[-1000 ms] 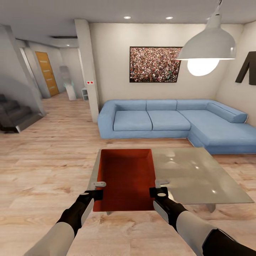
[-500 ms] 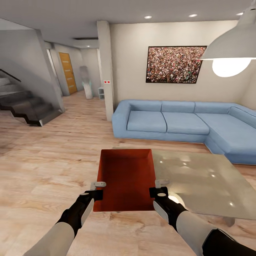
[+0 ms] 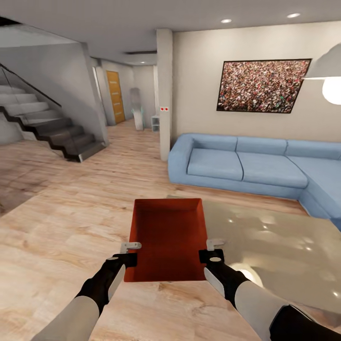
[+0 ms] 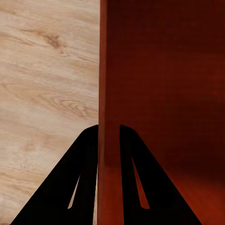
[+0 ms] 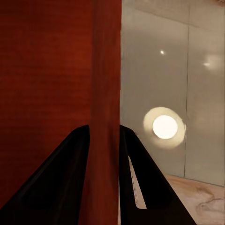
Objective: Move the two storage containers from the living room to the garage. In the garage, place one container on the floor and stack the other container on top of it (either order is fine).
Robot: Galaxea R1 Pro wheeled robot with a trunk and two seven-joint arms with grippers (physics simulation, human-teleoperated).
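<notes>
We are holding one bin (image 3: 169, 239) out in front of us, level and open side up. The left hand (image 3: 126, 258) is pinching the bin's left wall near its close corner, and the right hand (image 3: 211, 255) is pinching the right wall the same way. In the left wrist view the left hand (image 4: 108, 133) is clamping the thin wall of the bin (image 4: 164, 93) between its two fingers, one inside and one outside, and in the right wrist view the right hand (image 5: 104, 133) is gripping the bin (image 5: 47, 84) likewise. The bin is hanging over the wood floor (image 3: 57, 227), its right edge reaching over the glass counter (image 3: 274, 241) on our right. Beyond the counter a blue sofa (image 3: 241, 166) is standing against the wall under a picture (image 3: 260, 85). To the far left a staircase (image 3: 52, 128) is rising, and a hallway with an orange door (image 3: 114, 96) is opening past a pillar (image 3: 164, 94).

We judge we are at the carrying step, the garage being nowhere in sight. The risks: both grips are sitting on thin walls near one end, so the far end may sag or slip out during a fast turn; the arms pulling unevenly may twist the bin loose; and the base may clip the counter or pillar while heading for the hallway
</notes>
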